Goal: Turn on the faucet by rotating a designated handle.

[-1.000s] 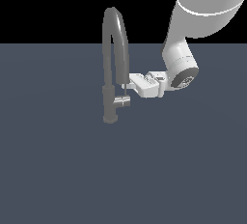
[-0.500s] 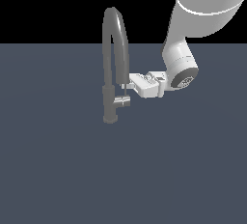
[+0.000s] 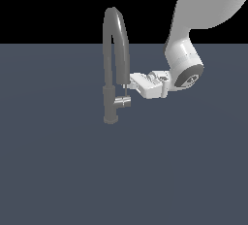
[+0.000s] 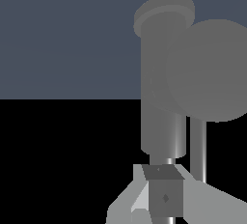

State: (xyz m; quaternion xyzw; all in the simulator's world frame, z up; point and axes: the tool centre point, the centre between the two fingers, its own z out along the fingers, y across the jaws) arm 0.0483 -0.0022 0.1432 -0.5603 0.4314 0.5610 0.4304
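My gripper (image 3: 131, 84) is plain white, and my arm (image 3: 184, 66) behind it is white with a dark grey disc at the joint. The faucet (image 3: 114, 54) is dull grey, its handle (image 3: 123, 102) a shinier silver. The floor (image 3: 63, 170) is flat slate blue under black.

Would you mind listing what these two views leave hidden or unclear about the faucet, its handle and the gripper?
- Exterior view: whether the gripper touches the thin lever above the handle; the spout of the faucet overlaps it and the parts are tiny.
- Exterior view: the arm's upper links, cut off by the top edge.
- Wrist view: the gripper is cut off at the picture's edge, so jaw opening is unclear.
- Wrist view: the faucet fills much of the right half close up, so its spout's full shape is lost.
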